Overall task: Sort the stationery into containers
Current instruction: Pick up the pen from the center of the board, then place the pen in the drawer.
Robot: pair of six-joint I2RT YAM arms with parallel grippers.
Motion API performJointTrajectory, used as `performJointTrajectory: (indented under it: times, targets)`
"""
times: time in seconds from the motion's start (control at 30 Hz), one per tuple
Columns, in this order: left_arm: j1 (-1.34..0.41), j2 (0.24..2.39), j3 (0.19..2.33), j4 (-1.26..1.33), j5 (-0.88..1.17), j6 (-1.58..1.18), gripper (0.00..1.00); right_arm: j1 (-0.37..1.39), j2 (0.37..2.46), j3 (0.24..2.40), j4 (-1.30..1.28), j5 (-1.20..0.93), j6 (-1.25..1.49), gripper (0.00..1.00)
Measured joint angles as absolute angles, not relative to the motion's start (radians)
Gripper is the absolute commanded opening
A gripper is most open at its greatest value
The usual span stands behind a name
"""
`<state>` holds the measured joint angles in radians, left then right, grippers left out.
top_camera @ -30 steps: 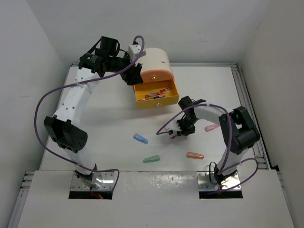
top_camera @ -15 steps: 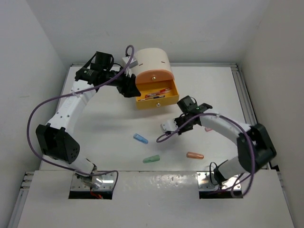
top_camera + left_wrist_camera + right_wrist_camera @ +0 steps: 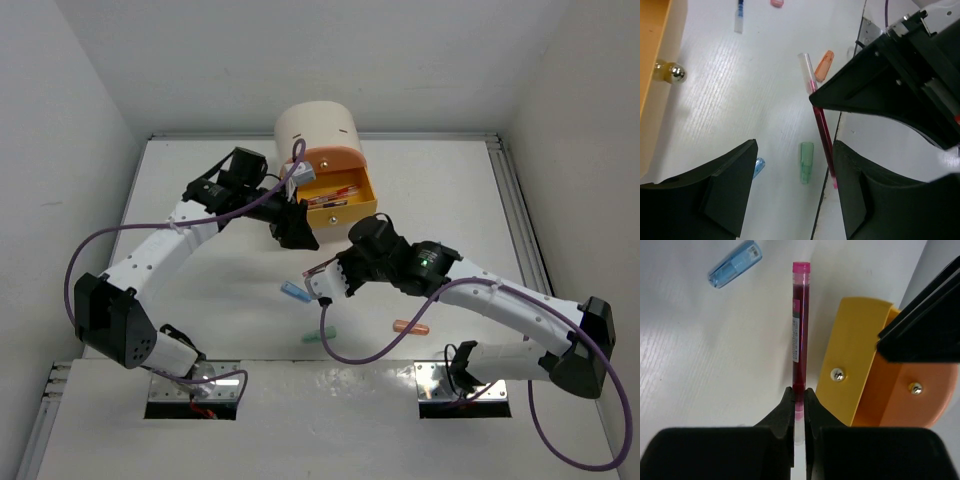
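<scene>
- White tabletop [image 3: 230,310], boxed in by plain pale walls, serves as the working surface, and a cream arch-topped cabinet [image 3: 318,125] stands at its far middle.
- A red pen [image 3: 799,330] is pinched near its clear end by the right gripper [image 3: 798,392], whose fingers are closed tight on it. It is held above the table with its pink cap pointing away from the wrist.
- The pen is placed just beside the front of the orange-yellow drawer [image 3: 855,365], which is pulled out.
- Several red and blue pens [image 3: 333,193] can be seen lying inside that drawer, so part of the sorting is judged to be done.
- The peach drawer [image 3: 328,160] above it appears shut, and what it holds cannot be told.
- The left gripper [image 3: 795,150] is held wide with nothing between its jaws. It is close beside the right gripper and near the drawer's round metal knob [image 3: 675,74].
- Four pieces are left loose on the table: a blue capsule [image 3: 735,263], a green capsule [image 3: 806,162], an orange capsule [image 3: 824,65], and a pink capsule [image 3: 776,2] cut off at the edge of the left wrist view.
- A thin blue-tipped piece [image 3: 739,17] beside the pink one may be another pen, though too little of it is shown to be sure.
- The step in hand is judged to be the delivery of the red pen to the open drawer. The capsules remain to be sorted afterwards, probably into the peach drawer, which would first have to be opened.
</scene>
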<state>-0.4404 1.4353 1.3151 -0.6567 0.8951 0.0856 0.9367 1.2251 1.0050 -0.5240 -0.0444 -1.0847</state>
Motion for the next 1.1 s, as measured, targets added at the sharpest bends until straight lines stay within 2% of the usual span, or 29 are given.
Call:
performJointTrajectory:
  times: [0.17,0.47,0.57,0.6,0.67,0.7,0.8,0.83,0.9,1.1]
  targets:
    - [-0.503,1.435,1.283,-0.645,0.873,0.074,0.70,1.008,1.240,1.031,-0.502,0.021,-1.073,0.00]
    - [-0.596,1.435,1.229,-0.650,0.822,0.084,0.68,1.013,1.284,1.038,-0.471,0.091,-1.077,0.00]
    - [-0.600,1.435,1.217,-0.651,0.808,0.088,0.52,1.013,1.284,1.038,-0.468,0.101,-1.077,0.00]
    - [-0.601,1.435,1.215,-0.651,0.803,0.090,0.39,1.013,1.284,1.038,-0.467,0.103,-1.077,0.00]
    - [-0.603,1.435,1.214,-0.650,0.788,0.095,0.27,1.015,1.283,1.038,-0.465,0.104,-1.076,0.00]
    - [-0.603,1.436,1.214,-0.651,0.778,0.099,0.19,1.018,1.281,1.038,-0.466,0.104,-1.076,0.08]
    - [-0.593,1.448,1.240,-0.674,0.735,0.113,0.14,1.024,1.262,1.037,-0.472,0.104,-1.056,0.40]
    - [-0.589,1.457,1.266,-0.688,0.731,0.122,0.14,1.024,1.253,1.037,-0.472,0.101,-1.045,0.44]
    - [-0.576,1.486,1.353,-0.731,0.717,0.148,0.12,1.017,1.225,1.034,-0.476,0.095,-1.022,0.46]
    - [-0.485,1.645,1.778,-0.851,0.617,0.281,0.16,0.880,1.099,0.979,-0.487,0.043,-0.970,0.44]
